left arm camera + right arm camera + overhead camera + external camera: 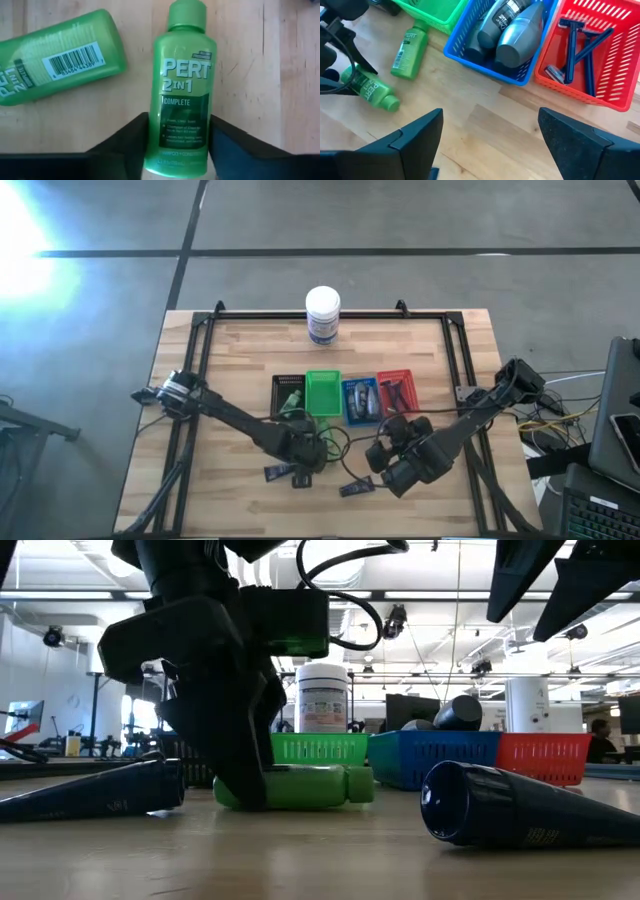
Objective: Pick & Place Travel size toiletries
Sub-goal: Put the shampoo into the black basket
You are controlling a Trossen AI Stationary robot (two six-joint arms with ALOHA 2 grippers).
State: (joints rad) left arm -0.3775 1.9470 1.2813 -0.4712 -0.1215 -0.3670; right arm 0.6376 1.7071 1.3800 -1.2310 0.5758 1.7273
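Presently the left tool (177,150) sits low on the bench (230,370), its two dark fingers (125,145) standing either side of a green Pert bottle (182,95) that lies flat on the wood. The fingers flank the bottle's base end; the left wrist view shows them close against its sides, though whether they press it cannot be told. A second green bottle (55,57) lies just beside that tool, barcode side up, apart from the first. In the low view the same tool straddles the green bottle in front of the green tray (320,748).

Beyond the left tool stand four trays in a row: a black tray (288,392), the green tray, a blue tray (360,399) and a red tray (395,390). The blue tray holds grey bottles (512,35); the red tray holds razors with dark handles (575,50). A white jar (323,314) stands at the far edge of the bench, well apart from both tools.

Two dark tubes lie on the bench: one dark tube (95,790) close beside the left tool, the other navy tube (520,808) between the two tools, nearer the right one.

The right tool (490,145) hovers above bare wood with its fingers spread wide and nothing between them, the blue and red trays just ahead of it.
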